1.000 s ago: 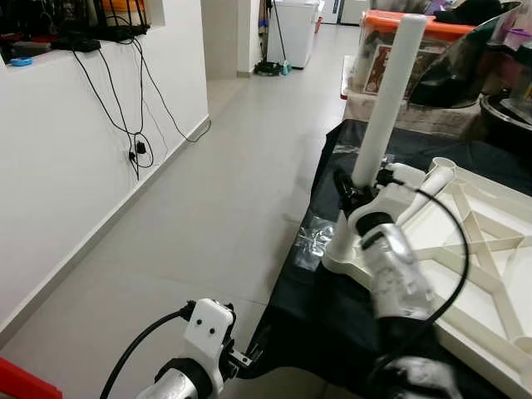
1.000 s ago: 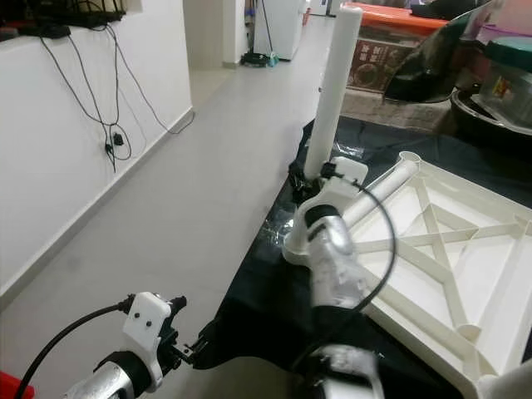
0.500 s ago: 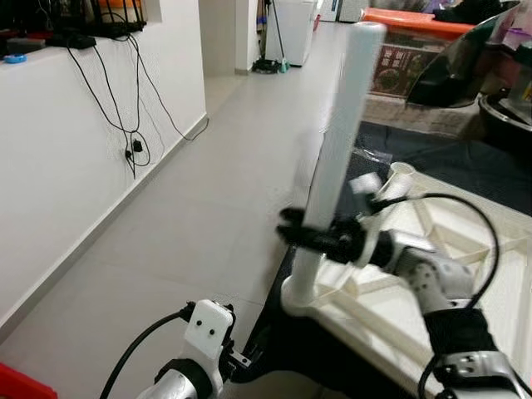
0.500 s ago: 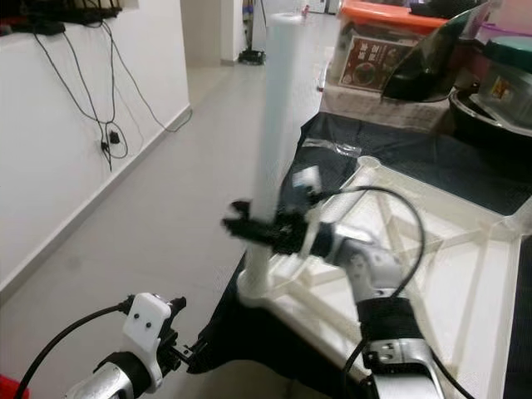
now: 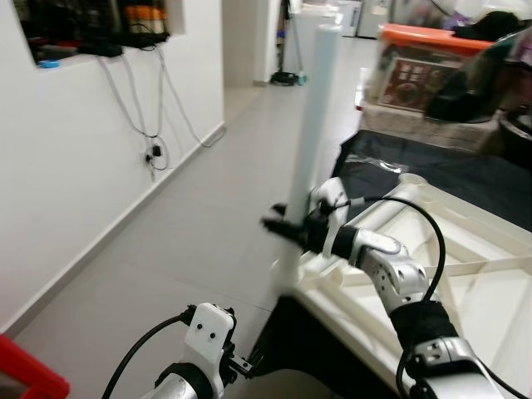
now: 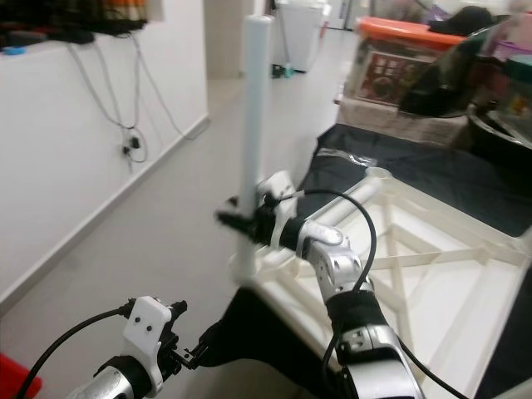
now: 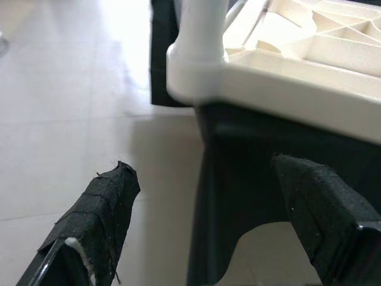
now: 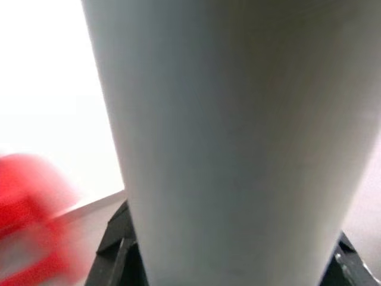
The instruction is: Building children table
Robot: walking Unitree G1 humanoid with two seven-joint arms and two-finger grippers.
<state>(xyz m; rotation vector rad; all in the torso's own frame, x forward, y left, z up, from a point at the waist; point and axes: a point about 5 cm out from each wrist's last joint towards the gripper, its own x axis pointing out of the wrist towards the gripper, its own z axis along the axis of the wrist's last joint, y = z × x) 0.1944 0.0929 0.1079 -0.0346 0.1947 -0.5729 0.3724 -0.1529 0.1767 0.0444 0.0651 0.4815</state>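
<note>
Right claw [image 5: 291, 229] is clamped on the white leg [image 5: 309, 133], which stands upright in the corner socket of the upturned tabletop [image 5: 465, 274]. Left claw [image 7: 208, 226] hangs open, low beside that corner. Its wrist view shows the leg seated in the socket; the right wrist view gives just the leg's surface up close.

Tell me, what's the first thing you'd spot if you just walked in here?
The tall white table leg, standing upright at the near corner of the upside-down white tabletop, which lies on a black cloth. The right gripper is clamped around the leg low down. The left gripper hangs open below, over the pale tiled floor.
</note>
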